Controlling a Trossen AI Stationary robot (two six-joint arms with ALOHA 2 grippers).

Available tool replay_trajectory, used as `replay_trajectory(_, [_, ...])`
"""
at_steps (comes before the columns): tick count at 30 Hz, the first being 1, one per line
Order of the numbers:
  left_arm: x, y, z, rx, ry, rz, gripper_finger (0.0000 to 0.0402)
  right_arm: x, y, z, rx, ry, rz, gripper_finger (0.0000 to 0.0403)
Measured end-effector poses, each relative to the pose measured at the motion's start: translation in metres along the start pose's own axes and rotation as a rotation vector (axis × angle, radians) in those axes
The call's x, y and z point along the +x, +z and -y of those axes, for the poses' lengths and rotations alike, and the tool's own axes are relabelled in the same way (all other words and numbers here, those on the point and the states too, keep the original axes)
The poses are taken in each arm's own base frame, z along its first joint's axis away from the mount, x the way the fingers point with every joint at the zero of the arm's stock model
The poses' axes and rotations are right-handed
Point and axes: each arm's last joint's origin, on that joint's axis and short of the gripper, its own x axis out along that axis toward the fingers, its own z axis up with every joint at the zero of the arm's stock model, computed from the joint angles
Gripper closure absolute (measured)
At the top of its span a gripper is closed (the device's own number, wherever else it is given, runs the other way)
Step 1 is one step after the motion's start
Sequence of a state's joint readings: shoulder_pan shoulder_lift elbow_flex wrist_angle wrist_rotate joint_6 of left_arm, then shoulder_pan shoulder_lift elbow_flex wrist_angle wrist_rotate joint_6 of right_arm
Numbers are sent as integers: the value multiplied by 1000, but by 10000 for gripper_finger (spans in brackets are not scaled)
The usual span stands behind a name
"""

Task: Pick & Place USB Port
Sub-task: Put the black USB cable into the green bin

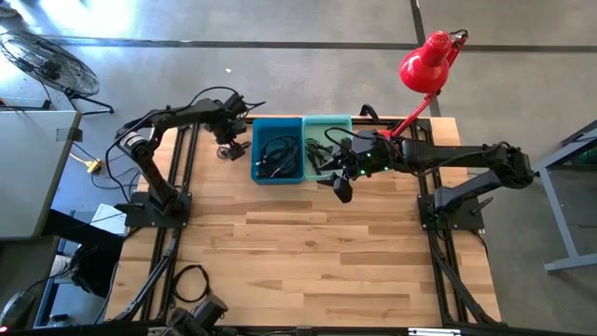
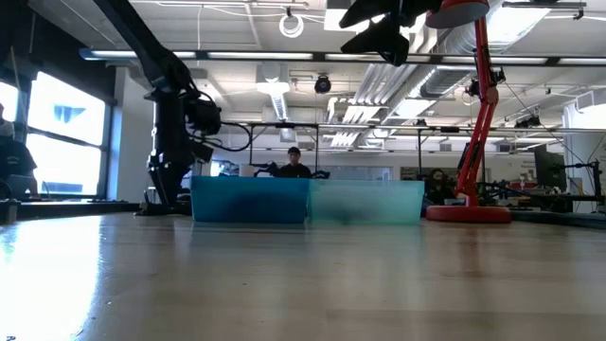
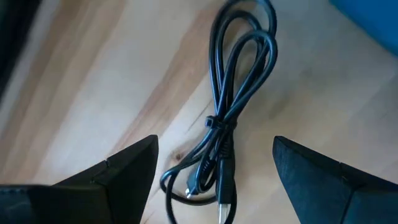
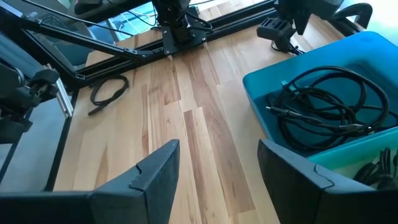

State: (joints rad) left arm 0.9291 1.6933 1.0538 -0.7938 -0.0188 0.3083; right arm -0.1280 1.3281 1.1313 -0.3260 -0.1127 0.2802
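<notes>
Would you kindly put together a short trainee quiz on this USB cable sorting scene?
1. True or false: the left hand is open above a coiled black cable lying on the table.
2. Which bin holds a tangle of black cables in the right wrist view: A) the blue bin, B) the teal bin alone, C) neither?
3. Fill in: the right hand is ____, holding nothing.

Key: 1 true; 2 A; 3 open.

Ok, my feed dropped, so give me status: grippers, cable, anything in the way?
Left gripper open, over bundled USB cable on the table beside blue bin. Right gripper open, empty, hanging near teal bin. Nothing blocking the cable.
</notes>
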Motion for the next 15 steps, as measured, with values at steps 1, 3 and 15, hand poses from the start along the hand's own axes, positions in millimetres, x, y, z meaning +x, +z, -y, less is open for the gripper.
replay_trajectory(1, [2,0,0,1,-3,-9,89,0,0,0,0,0,0,194])
replay_trajectory(3, [9,1,0,1,-11,-29,89,0,0,0,0,0,0,194])
replay_trajectory(15, [32,3,-1,33,-46,-87,113,0,0,1,0,-20,6,194])
